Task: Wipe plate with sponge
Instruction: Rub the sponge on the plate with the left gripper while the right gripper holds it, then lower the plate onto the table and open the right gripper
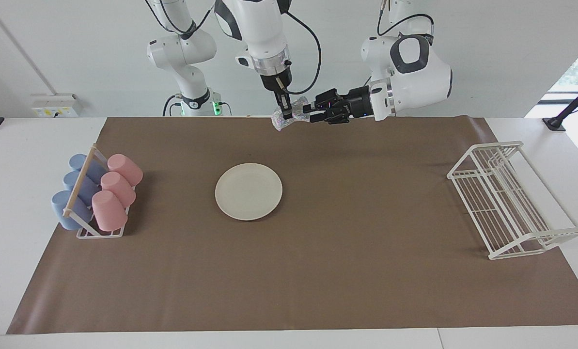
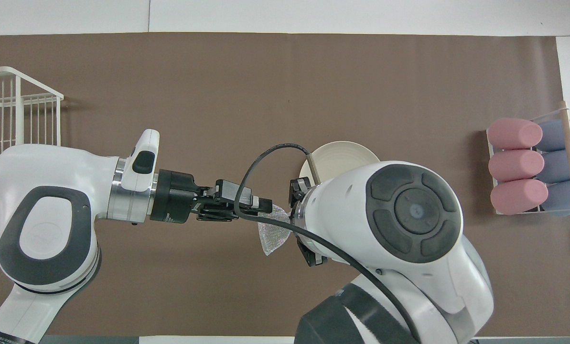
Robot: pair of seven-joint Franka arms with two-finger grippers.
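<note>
The sponge, a small shimmery silver lump, hangs in the air over the brown mat. My right gripper points straight down and is shut on it. My left gripper reaches in sideways and is closing on the sponge's other end. From overhead, the sponge shows between the left gripper and the right arm's wrist, which hides the right gripper. The cream-white plate lies bare on the mat, well below both grippers. In the overhead view the right arm covers part of the plate.
A wire rack with pink and blue cups stands at the right arm's end of the table. A white wire dish rack stands at the left arm's end. A brown mat covers the table.
</note>
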